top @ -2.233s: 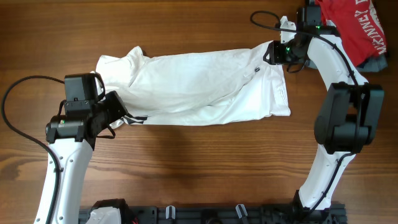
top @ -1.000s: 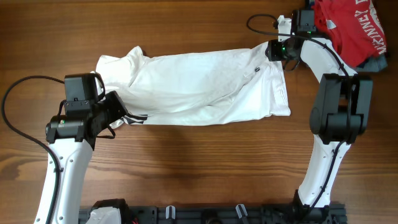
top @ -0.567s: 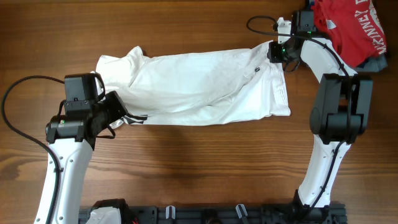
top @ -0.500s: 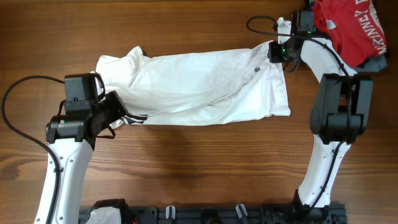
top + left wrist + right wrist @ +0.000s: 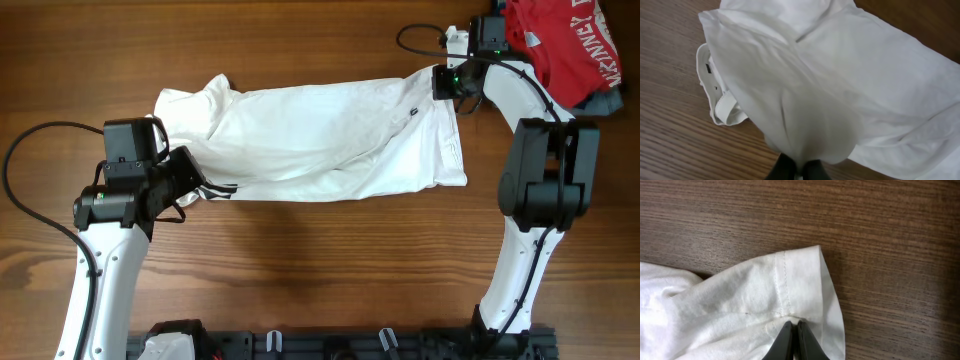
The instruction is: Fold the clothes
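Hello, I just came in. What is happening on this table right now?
Two robot arms are working on a pair of white trousers that lies stretched across the wooden table. The left gripper pinches the fabric at one end, and the right gripper is closed on a hemmed corner at the other end. The trousers are already folded into a long band, but they are not yet a compact fold. A red garment lies at the far corner, untouched.
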Action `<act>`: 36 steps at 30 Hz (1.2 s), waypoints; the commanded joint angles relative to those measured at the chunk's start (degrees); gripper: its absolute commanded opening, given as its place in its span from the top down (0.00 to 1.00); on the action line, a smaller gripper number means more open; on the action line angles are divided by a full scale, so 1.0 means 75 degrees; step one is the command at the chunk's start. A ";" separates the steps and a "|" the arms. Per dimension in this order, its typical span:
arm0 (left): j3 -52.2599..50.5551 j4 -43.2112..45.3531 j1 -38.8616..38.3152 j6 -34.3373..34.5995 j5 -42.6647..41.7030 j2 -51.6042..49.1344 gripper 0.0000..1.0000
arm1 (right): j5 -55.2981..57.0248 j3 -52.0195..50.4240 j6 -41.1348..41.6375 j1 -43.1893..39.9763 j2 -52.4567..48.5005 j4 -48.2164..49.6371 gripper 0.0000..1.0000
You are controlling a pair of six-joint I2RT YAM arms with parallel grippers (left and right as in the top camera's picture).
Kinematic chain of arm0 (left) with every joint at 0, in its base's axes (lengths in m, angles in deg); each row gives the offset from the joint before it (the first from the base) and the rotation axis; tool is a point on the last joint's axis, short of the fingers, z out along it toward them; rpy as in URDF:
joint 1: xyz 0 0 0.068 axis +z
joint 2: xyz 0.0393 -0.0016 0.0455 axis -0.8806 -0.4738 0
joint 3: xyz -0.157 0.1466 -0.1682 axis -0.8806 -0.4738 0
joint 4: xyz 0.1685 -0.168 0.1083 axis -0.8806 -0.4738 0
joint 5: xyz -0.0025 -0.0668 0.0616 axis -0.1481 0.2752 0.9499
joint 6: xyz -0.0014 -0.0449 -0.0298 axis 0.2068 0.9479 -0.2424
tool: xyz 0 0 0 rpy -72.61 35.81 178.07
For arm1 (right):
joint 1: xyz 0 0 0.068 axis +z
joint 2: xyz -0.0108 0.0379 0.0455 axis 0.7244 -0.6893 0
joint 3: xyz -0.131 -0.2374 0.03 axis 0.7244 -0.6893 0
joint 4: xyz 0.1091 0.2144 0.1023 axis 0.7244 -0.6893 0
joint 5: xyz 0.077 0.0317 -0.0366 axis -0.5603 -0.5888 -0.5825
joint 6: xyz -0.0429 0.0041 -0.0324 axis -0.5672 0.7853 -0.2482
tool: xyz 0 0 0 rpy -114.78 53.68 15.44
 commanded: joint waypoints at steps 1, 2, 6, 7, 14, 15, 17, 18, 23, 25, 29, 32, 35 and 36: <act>0.0082 0.0105 -0.0009 -0.0015 -0.0061 0.0067 0.96 | -0.0093 0.0227 0.0134 -0.0041 0.0356 -0.0096 0.96; 0.0082 0.0152 -0.0009 -0.0015 -0.0064 0.0076 0.96 | -0.0093 0.0289 0.0204 -0.0047 0.0565 -0.0189 0.96; 0.0131 0.0370 -0.0009 -0.0009 -0.0093 0.0169 0.96 | -0.0087 0.0388 0.0341 -0.0047 0.1483 -0.0740 0.96; 0.0195 0.0376 -0.0009 -0.0012 -0.0093 0.0207 0.96 | -0.0087 0.0388 0.0411 -0.0050 0.1798 -0.1003 0.96; 0.0632 0.0358 -0.0009 -0.0012 -0.0093 0.0560 0.96 | -0.0082 0.0388 0.0784 -0.0128 0.3156 -0.2553 0.96; 0.0699 0.0338 -0.0009 -0.0012 -0.0093 0.0638 0.96 | -0.0085 0.0388 0.0819 -0.0160 0.3314 -0.2780 0.96; 0.0842 0.0289 -0.0009 -0.0015 -0.0090 0.0804 0.96 | -0.0085 0.0388 0.0839 -0.0245 0.3625 -0.3182 0.96; 0.0909 0.0248 -0.0009 -0.0012 -0.0093 0.0898 0.96 | -0.0087 0.0388 0.0866 -0.0300 0.3786 -0.3354 0.96; 0.1309 -0.0239 -0.0009 -0.0009 -0.0090 0.1440 0.96 | -0.0096 0.0388 0.1017 -0.0688 0.4698 -0.4135 0.96; 0.1402 -0.0393 -0.0009 0.0009 -0.0096 0.1623 0.96 | -0.0166 0.0388 0.1049 -0.0799 0.4937 -0.4412 0.96; 0.1428 -0.0772 -0.0009 0.0428 -0.0463 0.1955 0.96 | -0.0353 0.0388 0.0970 -0.0819 0.5161 -0.5289 0.96; 0.1425 -0.1274 -0.0012 0.0583 -0.1163 0.1985 0.96 | -0.0350 0.0344 0.0912 -0.0755 0.5085 -0.5508 0.96; 0.1422 -0.2031 -0.0012 0.0833 -0.1539 0.1871 0.96 | -0.0356 0.0233 0.0842 -0.0697 0.4925 -0.5301 0.92; 0.1422 -0.2302 -0.0012 0.0906 -0.1617 0.1810 0.96 | -0.0388 0.0178 0.0845 -0.0641 0.4811 -0.5149 0.91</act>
